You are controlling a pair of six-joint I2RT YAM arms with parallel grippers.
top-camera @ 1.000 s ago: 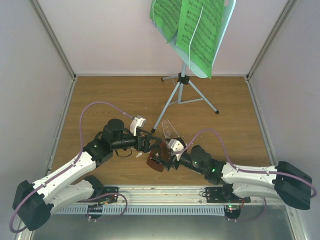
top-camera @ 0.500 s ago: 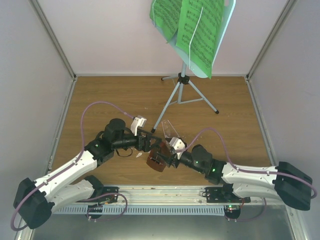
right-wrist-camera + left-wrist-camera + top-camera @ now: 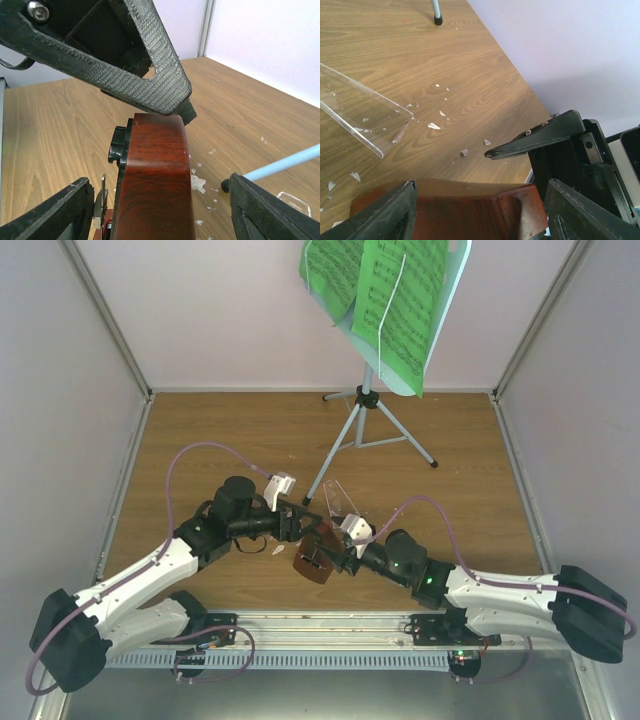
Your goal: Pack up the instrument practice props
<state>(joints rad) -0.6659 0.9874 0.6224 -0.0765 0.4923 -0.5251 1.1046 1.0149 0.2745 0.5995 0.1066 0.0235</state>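
The metronome body (image 3: 312, 565) lies at about 6 o'clock on the bench (image 3: 200, 430), close to the near edge, with both arms meeting over it. It looks like a small block of polished reddish-brown wood: stiff, probably light, and glossy enough to slip under a shallow pinch. I would take it across its broad flat faces and keep off the black fitting that sticks out of one side.

The left fingers (image 3: 385, 215) bracket the wood so closely that the body fills the space between them. Whether they press on it or merely flank it, I cannot tell. The right fingers (image 3: 55, 210) stand released, straddling the narrow edge of the wood with bare bench showing on either side.

The two arms crowd each other here — one left finger crosses right over the top end of the wood in the right wrist view, so each arm stands in the other's way.

The clear cover (image 3: 340, 500) lies apart, at about 1 o'clock from the body. It looks thin and brittle and wants a gentle hold at its edges. White crumbs (image 3: 434, 126) litter the wood grain around it.

At 12 o'clock stands the music stand (image 3: 366, 398), well apart, with the green sheet-music pages (image 3: 400, 300) on its desk — tall, top-heavy and easily tipped. One tripod leg reaches down towards the cover.
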